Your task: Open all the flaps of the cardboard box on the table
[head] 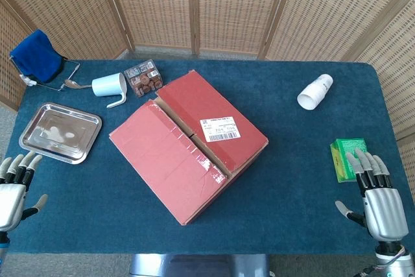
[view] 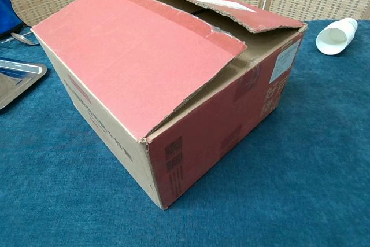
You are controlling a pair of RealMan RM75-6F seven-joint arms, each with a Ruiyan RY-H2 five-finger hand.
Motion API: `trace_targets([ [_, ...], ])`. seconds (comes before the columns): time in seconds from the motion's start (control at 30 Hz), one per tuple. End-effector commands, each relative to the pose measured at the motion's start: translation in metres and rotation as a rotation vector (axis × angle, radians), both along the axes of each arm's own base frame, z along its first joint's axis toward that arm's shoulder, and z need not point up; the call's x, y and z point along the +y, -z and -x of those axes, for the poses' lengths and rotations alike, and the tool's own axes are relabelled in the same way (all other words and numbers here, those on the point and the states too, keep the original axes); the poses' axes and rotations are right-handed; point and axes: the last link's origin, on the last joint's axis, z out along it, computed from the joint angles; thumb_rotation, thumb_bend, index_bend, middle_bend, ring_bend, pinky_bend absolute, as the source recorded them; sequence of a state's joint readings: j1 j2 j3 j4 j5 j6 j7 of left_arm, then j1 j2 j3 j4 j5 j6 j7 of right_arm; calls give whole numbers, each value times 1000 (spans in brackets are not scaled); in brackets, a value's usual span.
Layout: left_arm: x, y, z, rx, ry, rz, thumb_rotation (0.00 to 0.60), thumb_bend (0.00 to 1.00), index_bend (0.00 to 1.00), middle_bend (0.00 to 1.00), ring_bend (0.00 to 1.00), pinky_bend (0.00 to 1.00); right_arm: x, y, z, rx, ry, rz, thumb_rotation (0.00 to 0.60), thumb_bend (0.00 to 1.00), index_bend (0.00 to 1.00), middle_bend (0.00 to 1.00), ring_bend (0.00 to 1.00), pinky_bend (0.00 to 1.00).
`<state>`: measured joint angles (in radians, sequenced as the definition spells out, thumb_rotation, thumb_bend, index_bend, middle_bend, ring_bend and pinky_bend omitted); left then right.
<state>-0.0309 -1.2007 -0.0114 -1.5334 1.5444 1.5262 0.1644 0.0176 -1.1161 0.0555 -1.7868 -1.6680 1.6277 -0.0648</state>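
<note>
At the table's near corners, both hands' fingers are spread and hold nothing: left hand (head: 14, 192), right hand (head: 378, 200), cardboard box (head: 188, 144) between.

Box interior (view: 199, 11) hidden under flaps; label (head: 220, 128) text too small — left robot hand (head: 14, 189) cut by frame edge.

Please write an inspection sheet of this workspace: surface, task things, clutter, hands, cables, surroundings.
Surface: table covered in dark blue cloth.
Job's things: cardboard box at centre, set at an angle; its two top flaps are slightly raised, and the chest view shows a gap between them.
Clutter: metal tray, white mug on its side, spoon, blue cloth, small brown packet, white cup on its side, green packet.
Hands: left hand and right hand open, at the near edge, apart from the box.
Cables: thin wires at the right hand's wrist.
Surroundings: woven folding screens behind.
</note>
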Motion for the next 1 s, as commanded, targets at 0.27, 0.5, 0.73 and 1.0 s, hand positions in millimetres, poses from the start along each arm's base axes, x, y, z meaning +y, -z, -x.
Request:
trace_targets([
  [0.27,-1,-1,-2,-6,5,-5,600,85,0,0,0,0,-1,-1,-1,-35,-11,-9,600,0,0,0,0,0],
  [0.5,-2,-6,-6,-15,10,-26,600,86,0,0,0,0,-16,5,-9,-87,-48,-53,600,0,0,0,0,0],
  [0.73,-4,-2,-9,12,27,-20,600,86,0,0,0,0,-42,25,-25,-108,-133,-89,600,0,0,0,0,0],
  [1.0,0,3,-5,25,5,-9,600,85,0,0,0,0,-56,40,-33,-151,-140,-131,600,0,0,0,0,0],
])
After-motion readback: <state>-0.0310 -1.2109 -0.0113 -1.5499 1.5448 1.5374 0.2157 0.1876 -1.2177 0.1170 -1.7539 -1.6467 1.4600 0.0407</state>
